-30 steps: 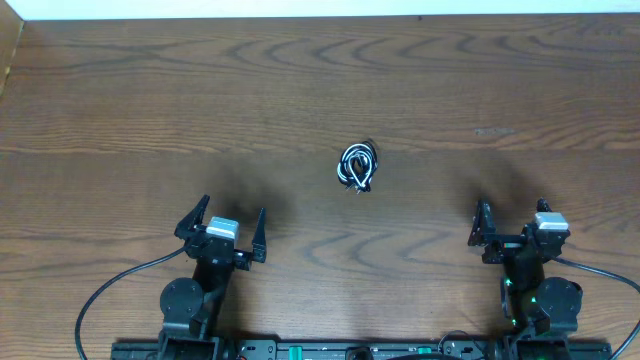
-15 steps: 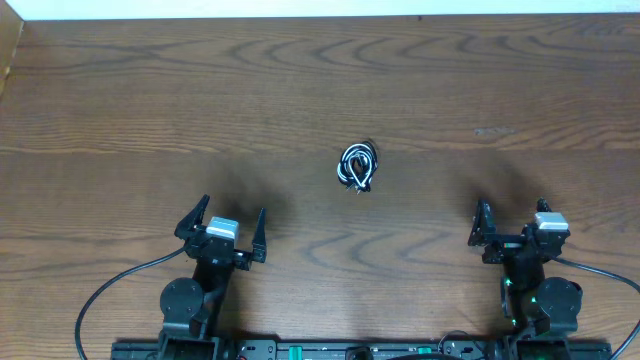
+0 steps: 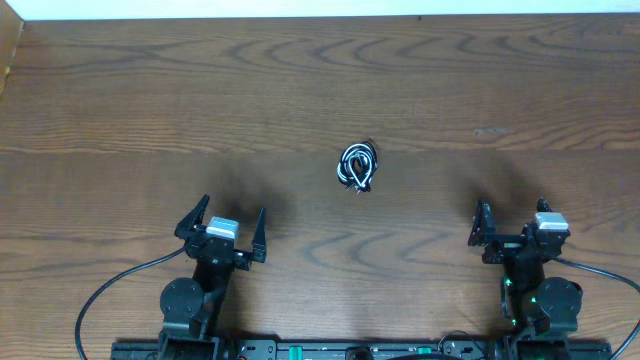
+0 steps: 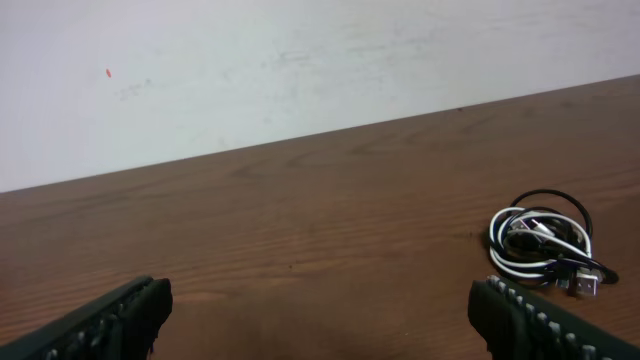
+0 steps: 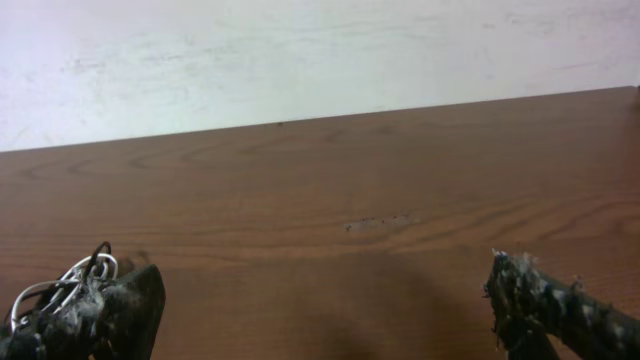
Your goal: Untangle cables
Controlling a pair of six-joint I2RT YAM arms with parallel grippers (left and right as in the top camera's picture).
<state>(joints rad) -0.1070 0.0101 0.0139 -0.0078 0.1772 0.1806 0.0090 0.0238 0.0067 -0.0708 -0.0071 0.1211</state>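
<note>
The cables [image 3: 357, 166] are a small coil of thin black and white cords with plug ends, lying on the wooden table near its middle. They also show at the right in the left wrist view [image 4: 545, 249] and at the lower left in the right wrist view [image 5: 62, 288], partly behind a finger. My left gripper [image 3: 226, 226] is open and empty, near the front left, well short of the coil. My right gripper [image 3: 511, 228] is open and empty at the front right.
The brown wooden table [image 3: 150, 100] runs back to a white wall [image 4: 250, 70]. Thick black arm cables [image 3: 105, 295] trail from the arm bases along the front edge. A faint scuff mark [image 3: 492, 131] lies at the right of the coil.
</note>
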